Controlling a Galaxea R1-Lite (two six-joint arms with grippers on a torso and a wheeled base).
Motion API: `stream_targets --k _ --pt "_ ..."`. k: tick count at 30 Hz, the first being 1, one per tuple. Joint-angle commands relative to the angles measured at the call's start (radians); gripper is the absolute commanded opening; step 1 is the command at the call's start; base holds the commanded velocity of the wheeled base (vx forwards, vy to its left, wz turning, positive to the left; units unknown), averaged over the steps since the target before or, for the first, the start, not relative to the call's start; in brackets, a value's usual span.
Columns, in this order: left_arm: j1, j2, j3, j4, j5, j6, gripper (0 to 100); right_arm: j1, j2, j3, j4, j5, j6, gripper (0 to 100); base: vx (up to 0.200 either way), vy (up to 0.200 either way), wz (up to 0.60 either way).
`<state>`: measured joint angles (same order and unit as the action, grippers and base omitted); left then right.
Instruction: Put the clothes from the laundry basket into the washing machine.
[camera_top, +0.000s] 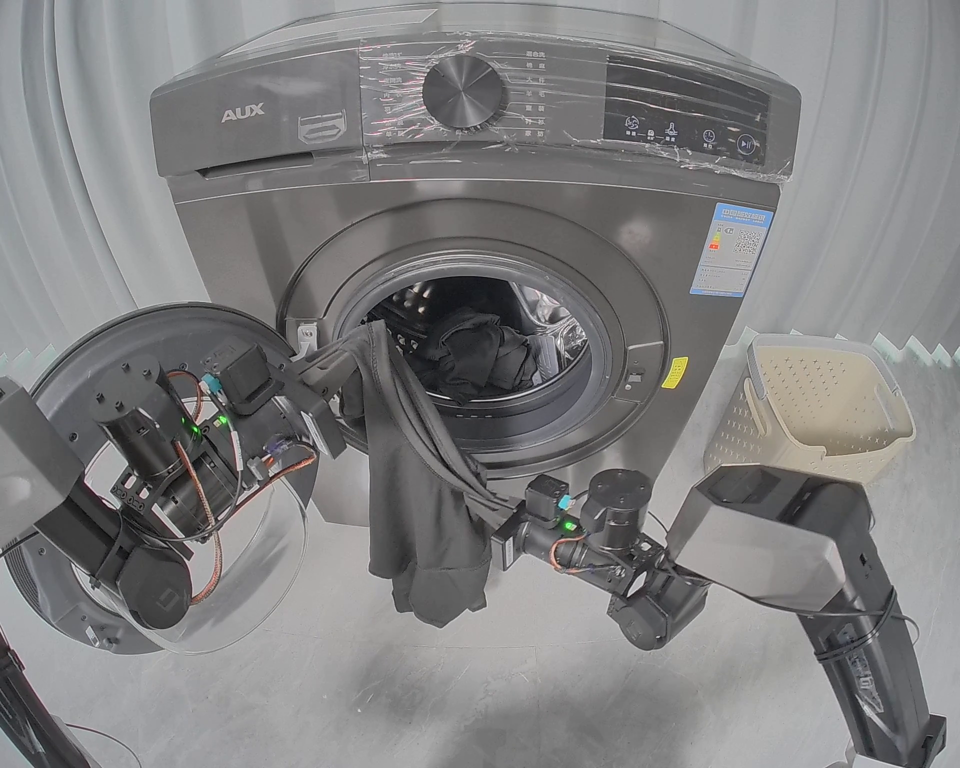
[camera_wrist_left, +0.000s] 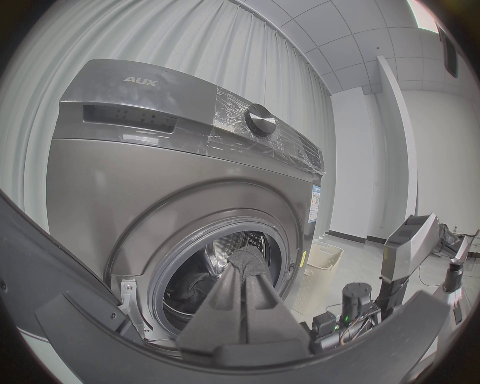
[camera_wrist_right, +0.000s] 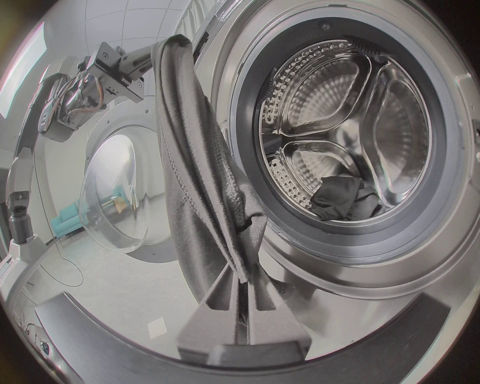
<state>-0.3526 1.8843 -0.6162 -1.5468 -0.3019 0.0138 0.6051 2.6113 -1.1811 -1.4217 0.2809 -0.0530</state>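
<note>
My left fingers (camera_wrist_left: 265, 305) and right fingers (camera_wrist_right: 272, 315) pinching dark garment (camera_top: 420, 500), long axis slanting down toward my right, before washing machine (camera_top: 480, 205).

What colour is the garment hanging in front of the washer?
The garment is plain dark grey, nearly black; the head view shows it best.

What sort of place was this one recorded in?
Likely a lab or demo room staged as a laundry corner, not a home: the washing machine stands before a white curtain, under office-style ceiling tiles, with a laundry basket beside it.
</note>
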Motion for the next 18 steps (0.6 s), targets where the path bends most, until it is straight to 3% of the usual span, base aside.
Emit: stream_targets --k 1,9,18 --pt "0.003 0.004 -0.004 -0.001 0.001 0.0 0 -0.064 -0.129 0.063 -0.006 0.0 -0.007 0 0.0 0.0 0.0" --pt "0.006 0.004 -0.002 -0.001 0.001 -0.002 0 -0.142 -0.283 0.095 -0.011 0.017 -0.021 0 0.0 0.0 0.0" --pt "0.006 -0.011 0.015 -0.001 0.001 0.002 0 -0.137 -0.387 0.152 -0.068 0.021 -0.007 0 0.0 0.0 0.0"
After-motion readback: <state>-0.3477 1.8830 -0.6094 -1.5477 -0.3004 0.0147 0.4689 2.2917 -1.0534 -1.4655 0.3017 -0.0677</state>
